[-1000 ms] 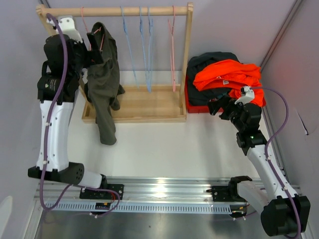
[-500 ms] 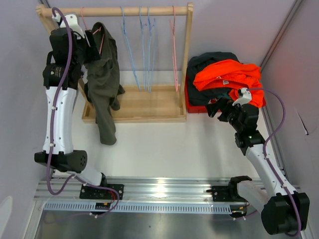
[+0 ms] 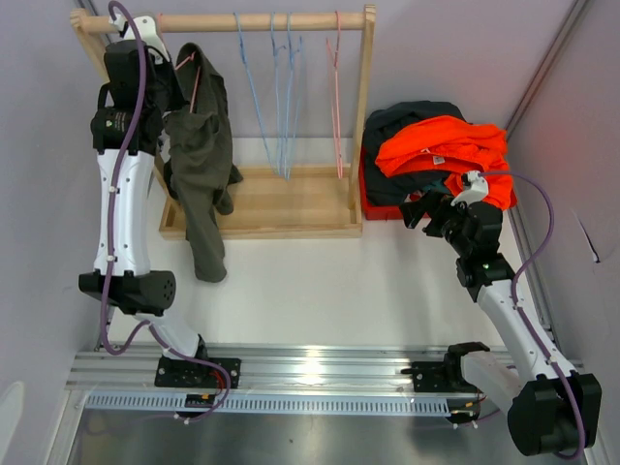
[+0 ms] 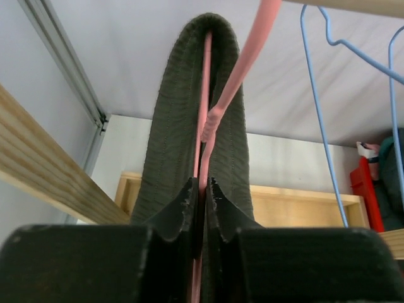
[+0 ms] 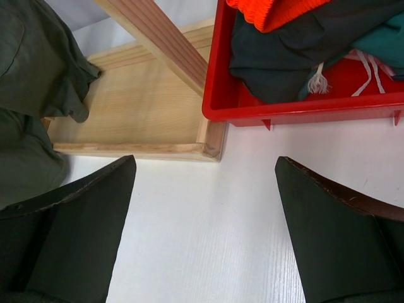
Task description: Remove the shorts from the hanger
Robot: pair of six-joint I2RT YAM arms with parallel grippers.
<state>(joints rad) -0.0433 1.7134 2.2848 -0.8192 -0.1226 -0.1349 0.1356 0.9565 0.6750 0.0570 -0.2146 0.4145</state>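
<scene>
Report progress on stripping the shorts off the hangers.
Done: orange shorts and darker pairs lie in the red bin; blue hangers hang bare. In hand: left gripper is shut on the pink hanger carrying the olive shorts; right gripper is open, empty. Left: free that olive pair.

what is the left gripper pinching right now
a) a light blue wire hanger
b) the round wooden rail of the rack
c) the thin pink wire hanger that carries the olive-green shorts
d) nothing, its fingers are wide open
c: in the left wrist view the left gripper has its fingers closed on the thin pink wire hanger, whose wire runs up inside the fold of the olive-green fabric shorts draped over it.
</scene>
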